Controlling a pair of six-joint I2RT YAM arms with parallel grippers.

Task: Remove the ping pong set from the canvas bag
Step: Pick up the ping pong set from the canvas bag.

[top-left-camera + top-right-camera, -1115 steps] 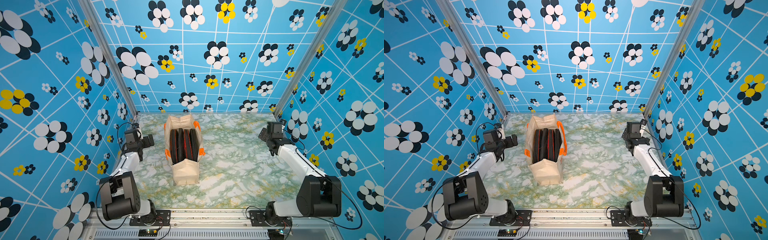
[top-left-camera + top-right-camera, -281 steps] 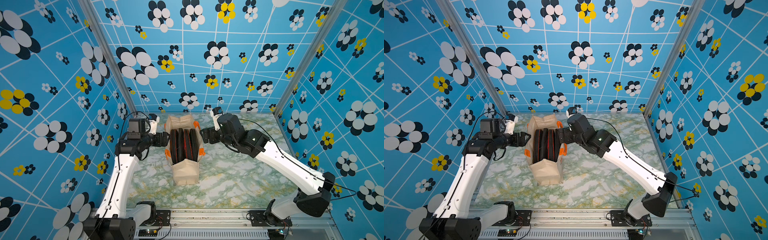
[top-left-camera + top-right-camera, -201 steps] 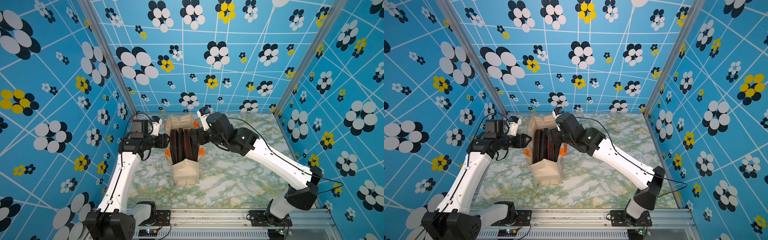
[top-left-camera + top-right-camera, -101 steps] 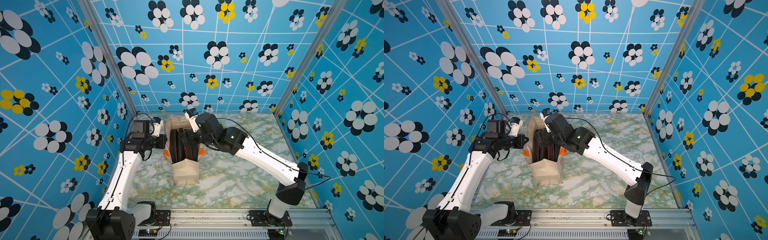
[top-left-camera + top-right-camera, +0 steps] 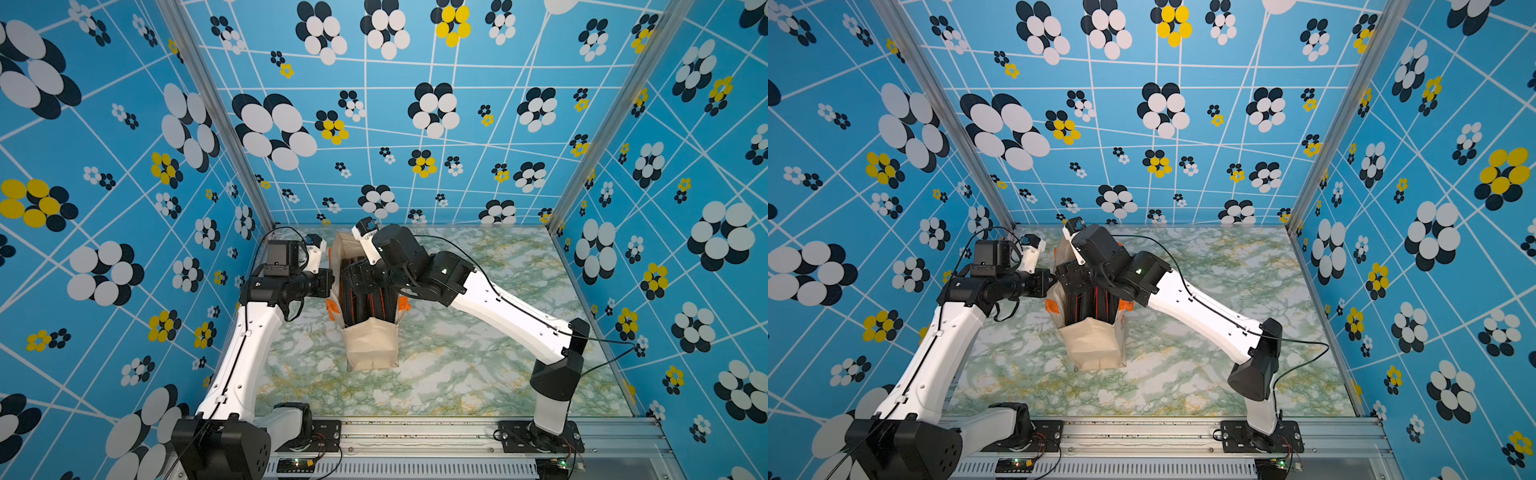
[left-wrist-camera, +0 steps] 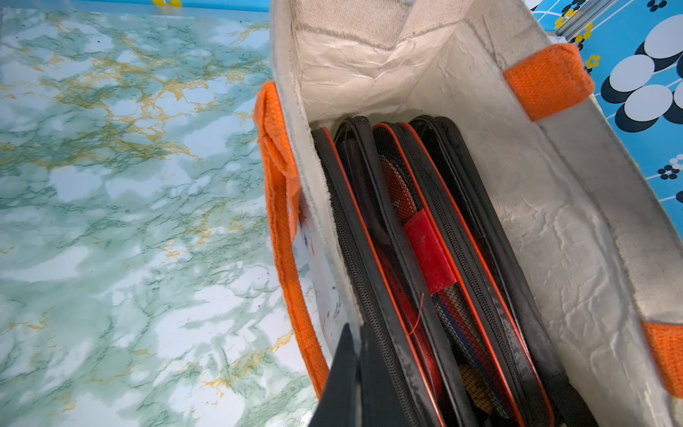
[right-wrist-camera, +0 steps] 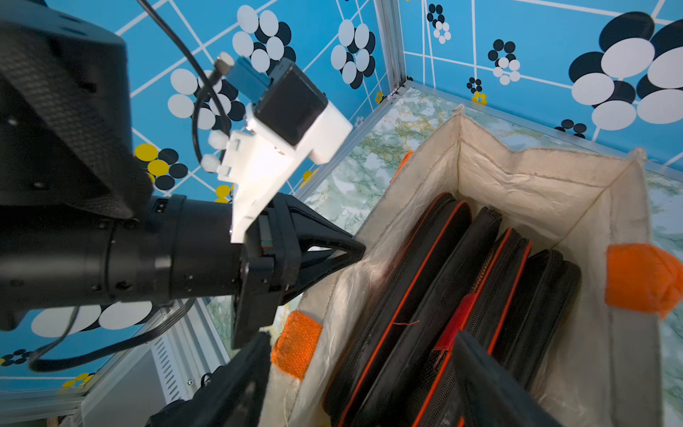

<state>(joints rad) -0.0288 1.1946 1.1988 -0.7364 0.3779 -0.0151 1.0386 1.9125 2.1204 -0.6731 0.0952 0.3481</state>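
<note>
The canvas bag stands upright mid-table with its mouth open and its orange handles hanging down. Inside it, on edge and side by side, stand the ping pong set's black zip cases with orange piping. My left gripper is shut, pinching the bag's left wall at its rim. Above the bag's mouth hangs my right gripper, open. One of its fingers is over the bag's left wall and the other is over the cases.
The green marble table is closed in by blue flowered walls on the left, back and right. An aluminium rail with both arm bases runs along the front. The right arm reaches across the table toward the bag.
My left gripper has shut on the bag's left wall. The right arm has swung further left, from beside the bag to over its mouth, and its jaws have narrowed a little.
</note>
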